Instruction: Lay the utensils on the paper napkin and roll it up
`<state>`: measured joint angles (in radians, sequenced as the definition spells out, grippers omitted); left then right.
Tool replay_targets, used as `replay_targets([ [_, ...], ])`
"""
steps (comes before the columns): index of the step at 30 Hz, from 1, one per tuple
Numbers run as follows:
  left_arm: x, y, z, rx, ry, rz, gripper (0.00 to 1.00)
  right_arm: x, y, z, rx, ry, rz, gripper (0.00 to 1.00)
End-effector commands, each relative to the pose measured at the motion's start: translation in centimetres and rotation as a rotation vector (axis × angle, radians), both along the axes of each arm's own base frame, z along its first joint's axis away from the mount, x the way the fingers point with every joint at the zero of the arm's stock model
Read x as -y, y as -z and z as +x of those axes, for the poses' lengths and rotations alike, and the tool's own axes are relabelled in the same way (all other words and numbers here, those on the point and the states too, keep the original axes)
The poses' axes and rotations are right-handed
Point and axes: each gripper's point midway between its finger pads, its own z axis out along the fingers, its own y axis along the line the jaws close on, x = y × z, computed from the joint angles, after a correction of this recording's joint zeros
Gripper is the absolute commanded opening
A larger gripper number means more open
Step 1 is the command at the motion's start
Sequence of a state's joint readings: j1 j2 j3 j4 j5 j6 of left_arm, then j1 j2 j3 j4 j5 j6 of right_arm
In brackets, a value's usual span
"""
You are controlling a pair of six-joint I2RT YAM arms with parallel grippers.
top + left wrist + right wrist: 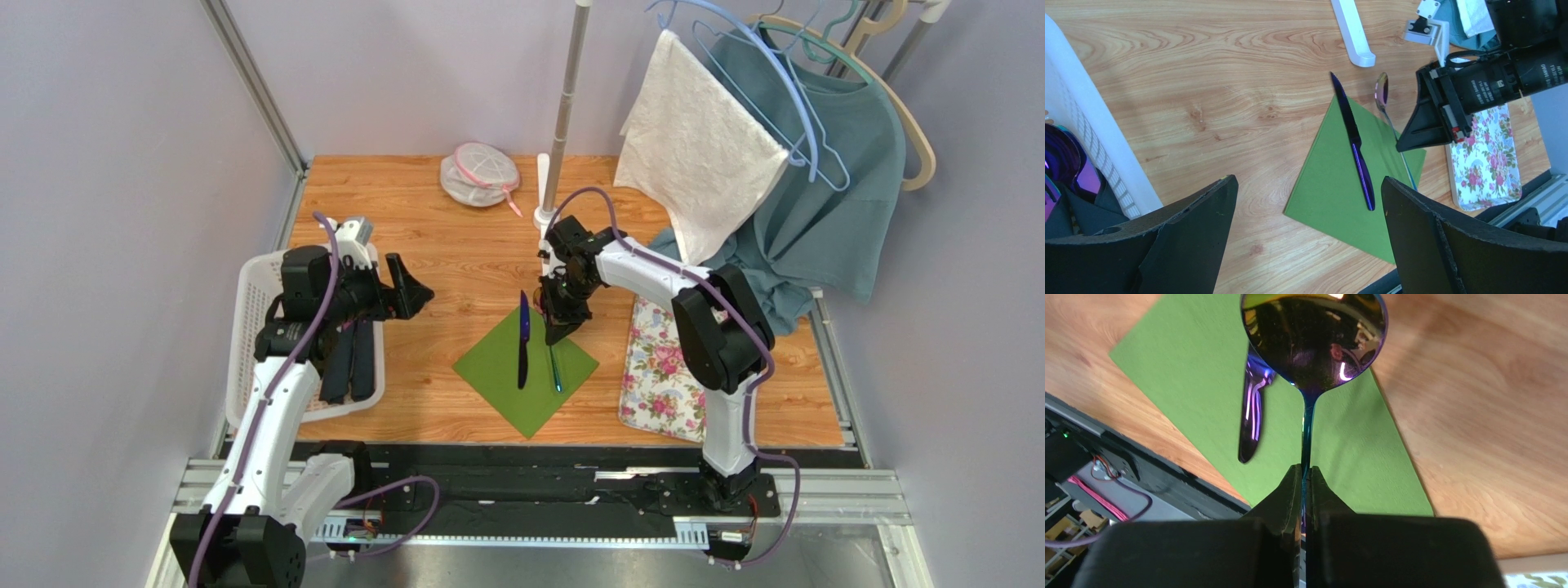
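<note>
Where the right fingers (1287, 499) meet, they are clamped tight on the thin handle of the spoon (1315, 337), with no gap between them beyond the handle itself. The spoon's bowl, glossy and iridescent purple, projects straight ahead of these fingers, past the far corner of the paper napkin (1198, 367) and over bare desk (1462, 416). Its handle runs back beneath the fingers across the napkin's right-hand corner. Whether the spoon rests on the napkin or is held just above it cannot be settled from these views.

The knife (1355, 147), blue-purple, lies flat on the napkin just to the left of the right fingers, roughly parallel to the spoon and apart from it. Its blade tip overruns the napkin's far edge onto the desk. The napkin is green, flat and unrolled, set corner-on to the arms. The floral mat (662, 368) lies on the opposite side of the right fingers from the knife, near the napkin's right corner.

The left fingers (1186, 245) stand wide apart with nothing between them, raised over the desk and well to the left of the napkin. Just to the left of them sits the white basket (245, 331), holding dark items not identifiable here
</note>
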<state>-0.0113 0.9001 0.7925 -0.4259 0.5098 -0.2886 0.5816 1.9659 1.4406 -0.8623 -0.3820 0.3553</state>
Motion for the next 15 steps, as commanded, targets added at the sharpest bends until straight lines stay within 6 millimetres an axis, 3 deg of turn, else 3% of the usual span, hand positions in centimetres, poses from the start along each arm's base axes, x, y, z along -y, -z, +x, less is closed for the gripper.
replay_targets([
  [1,0.2,-0.6,0.5,0.026,0.003,-0.025,0.96,-1.8,0.0,2.8,0.055,0.072,0.008,0.0],
  [15,0.2,-0.4,0.5,0.02,0.0,-0.028,0.96,-4.1,1.2,3.8,0.009,0.102,0.014,0.0],
])
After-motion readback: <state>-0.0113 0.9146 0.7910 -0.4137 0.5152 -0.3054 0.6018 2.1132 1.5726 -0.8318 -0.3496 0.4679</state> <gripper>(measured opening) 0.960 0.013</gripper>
